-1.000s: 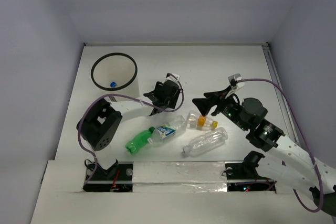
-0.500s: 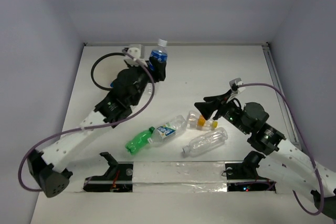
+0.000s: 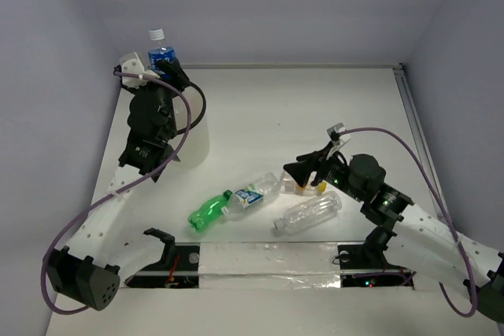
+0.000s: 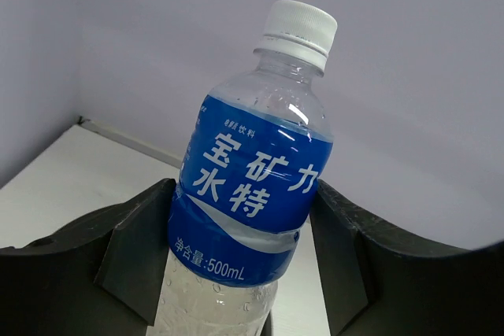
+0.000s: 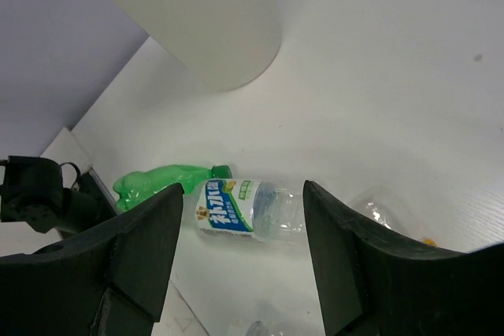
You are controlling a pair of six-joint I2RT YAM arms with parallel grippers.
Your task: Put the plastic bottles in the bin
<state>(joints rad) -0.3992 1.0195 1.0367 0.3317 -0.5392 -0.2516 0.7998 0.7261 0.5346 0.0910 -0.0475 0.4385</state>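
Left jaws swung over bin [image 3: 195, 147] | clamping blue-label bottle [image 4: 250, 186] | right jaws wide

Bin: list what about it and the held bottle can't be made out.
Bin interior: top view, mostly covered by the left arm.
Bin rim: right wrist view, mostly cut off by the top edge.
Blue-label bottle base: left wrist view, cut off by the bottom edge.

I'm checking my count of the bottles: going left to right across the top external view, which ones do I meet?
blue-label bottle → green bottle → clear bottle with white label → large clear bottle and, just above it, small clear bottle with yellow cap
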